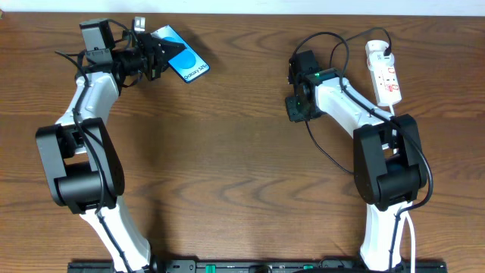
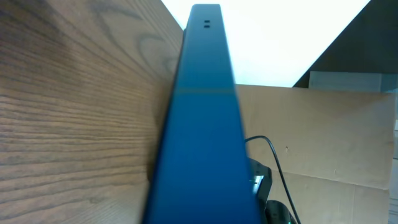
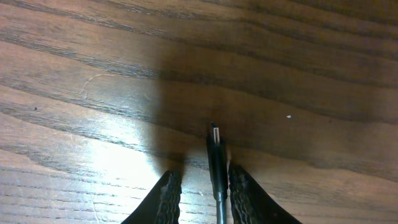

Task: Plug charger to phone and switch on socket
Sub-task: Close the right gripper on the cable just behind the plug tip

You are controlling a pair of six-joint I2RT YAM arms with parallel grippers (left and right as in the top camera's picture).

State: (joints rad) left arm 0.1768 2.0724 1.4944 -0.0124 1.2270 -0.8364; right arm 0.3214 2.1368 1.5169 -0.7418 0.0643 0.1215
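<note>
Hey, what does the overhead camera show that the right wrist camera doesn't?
Only the overhead view: the phone, its blue screen visible, gripped across its middle by the left jaws, the white socket at the far right, and both arms. Only the right wrist view: the charger connector's metal tip up close, sitting between the right jaws, which are not closed on it. Both: the wooden table and the charger's black cable.

right pincer (image 3: 203, 177) | charger tip (image 3: 215, 152) between parted fingers (image 3: 169, 199) (hugging one) | wooden table (image 3: 93, 74)
</note>
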